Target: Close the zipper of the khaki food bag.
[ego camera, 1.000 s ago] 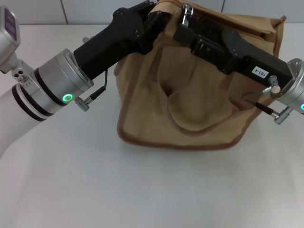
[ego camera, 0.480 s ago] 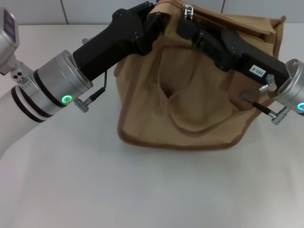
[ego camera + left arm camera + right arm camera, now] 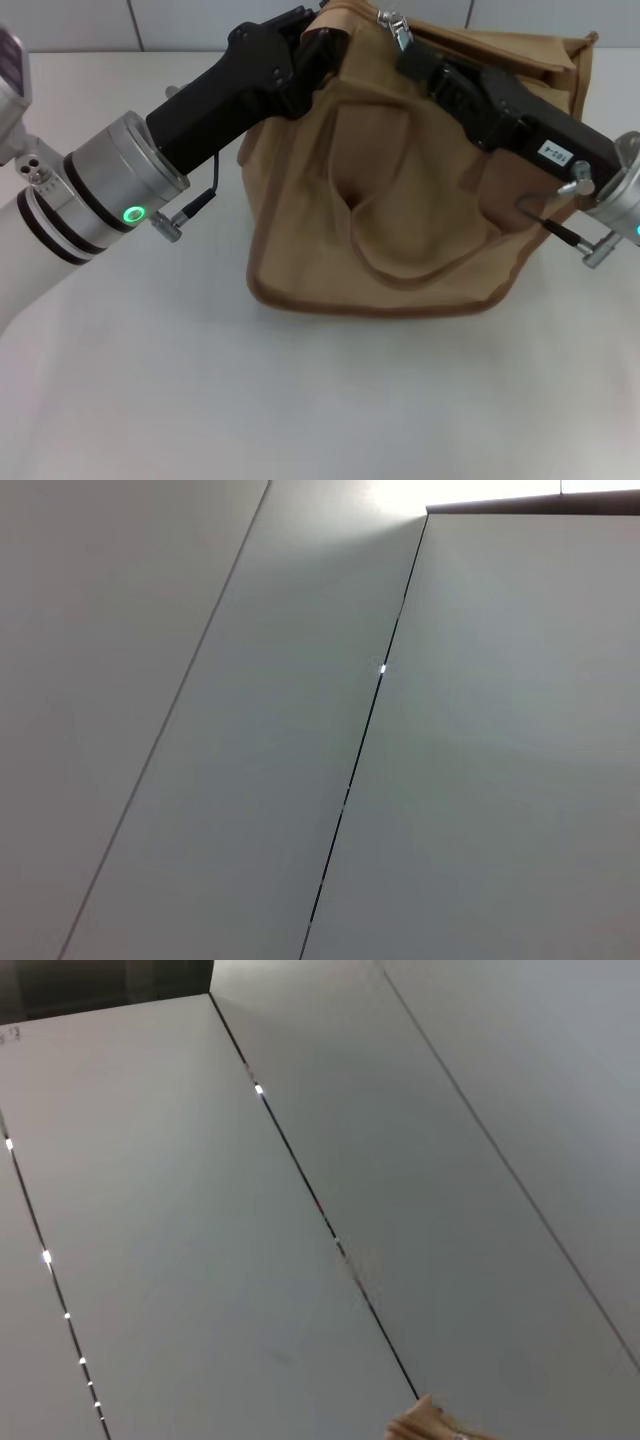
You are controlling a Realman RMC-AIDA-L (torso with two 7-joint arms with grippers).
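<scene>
**A:** Your boxy khaki canvas food bag with brown edge trim (image 3: 420, 190) sits toward the far edge of the white tabletop (image 3: 300, 400), roughly mid-width. Left gripper (image 3: 322, 40) is at the bag's top left corner, and its fingers look closed on the fabric there. Right gripper (image 3: 405, 42) is up on the top panel right by the small silver metal pull tab (image 3: 393, 22) of the tan zipper. I honestly can't tell if those fingers have the tab or are just beside it.

**B:** So what bites you from here?

**A:** My guess: if you drag the tab with a weak pinch, it slips out. The bag's soft and slumped, so pulling could also bunch the canvas or haul the whole bag sideways if the left hold lets go.

**B:** Room to move?

**A:** Plenty of bare tabletop toward the near edge and both sides. It's tight behind, though, with the bag close to the far edge and the wall.
</scene>
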